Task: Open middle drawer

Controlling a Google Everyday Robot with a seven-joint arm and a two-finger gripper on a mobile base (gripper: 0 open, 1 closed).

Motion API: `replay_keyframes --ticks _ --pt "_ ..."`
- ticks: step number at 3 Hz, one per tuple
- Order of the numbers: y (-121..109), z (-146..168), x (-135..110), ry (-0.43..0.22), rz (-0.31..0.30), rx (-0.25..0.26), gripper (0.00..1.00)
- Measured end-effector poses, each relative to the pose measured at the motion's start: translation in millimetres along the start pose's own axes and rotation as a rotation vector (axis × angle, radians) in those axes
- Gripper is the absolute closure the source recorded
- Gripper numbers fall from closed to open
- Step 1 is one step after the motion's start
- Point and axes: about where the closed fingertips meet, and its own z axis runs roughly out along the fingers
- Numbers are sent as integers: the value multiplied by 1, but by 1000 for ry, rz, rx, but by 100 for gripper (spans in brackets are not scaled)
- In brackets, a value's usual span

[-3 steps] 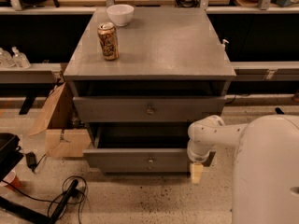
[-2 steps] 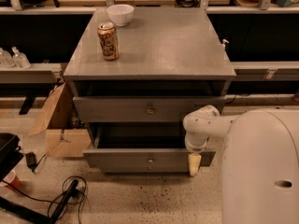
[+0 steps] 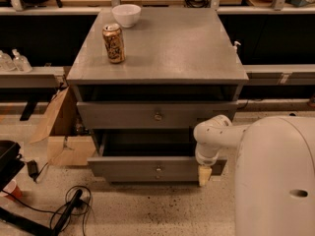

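1. Hanging from the white arm [image 3: 216,134], the gripper [image 3: 204,175] points down at the right end of the middle drawer [image 3: 130,168] front. Contact cannot be confirmed, but it is still wide open and closing.
2. The middle drawer stands pulled out, its knob [image 3: 158,169] left of the gripper. Its interior, up-left of the gripper, is lost in shadow.
3. Whatever lies beneath that drawer is hidden.
4. The robot body [image 3: 278,181] fills the room right of the gripper and is cut off at the frame edge.
5. The upper drawer [image 3: 123,115] sits above the gripper.
6. Bare floor [image 3: 162,210] lies below the gripper. Cables [image 3: 74,205] and a cardboard box [image 3: 61,132] lie well left.
7. A can [image 3: 113,43] and a bowl [image 3: 126,14] stand on the cabinet top [image 3: 182,48], far above-left.
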Motion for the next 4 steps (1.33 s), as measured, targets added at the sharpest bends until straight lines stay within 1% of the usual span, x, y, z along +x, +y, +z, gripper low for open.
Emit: replay_keyframes --ticks 1,2,3,4 --pt "32 5 3 -11 49 -54 41" --pt "38 2 3 -8 55 -64 72" --pt "38 -1 3 -8 55 -64 96" --pt "38 -3 3 -8 55 -64 100"
